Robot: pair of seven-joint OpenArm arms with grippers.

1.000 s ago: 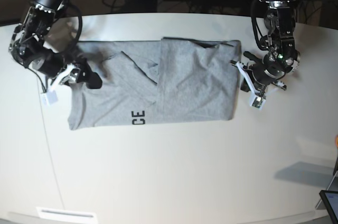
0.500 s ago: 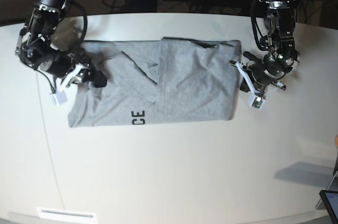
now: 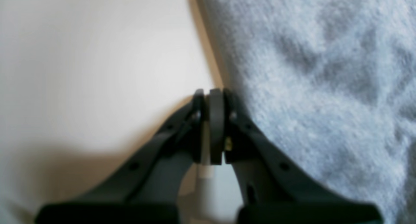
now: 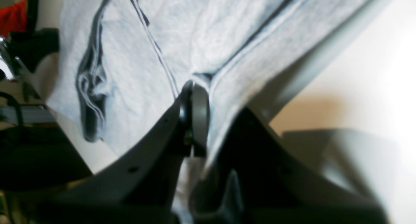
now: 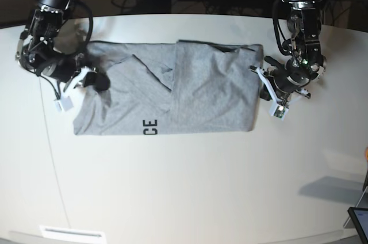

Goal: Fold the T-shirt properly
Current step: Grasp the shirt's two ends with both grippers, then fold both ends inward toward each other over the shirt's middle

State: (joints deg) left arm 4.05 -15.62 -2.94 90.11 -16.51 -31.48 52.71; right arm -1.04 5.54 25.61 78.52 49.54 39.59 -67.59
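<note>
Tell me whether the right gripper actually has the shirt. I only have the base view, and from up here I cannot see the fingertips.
Observer: Yes. In the right wrist view, the right gripper is shut on a raised fold of the shirt, and the cloth hangs from the pinch.
Operator: And the left gripper, does it hold the other edge?
Observer: No. In the left wrist view its jaws are shut with no cloth between them. The tips sit over the bare table, right beside the shirt's edge.
</note>
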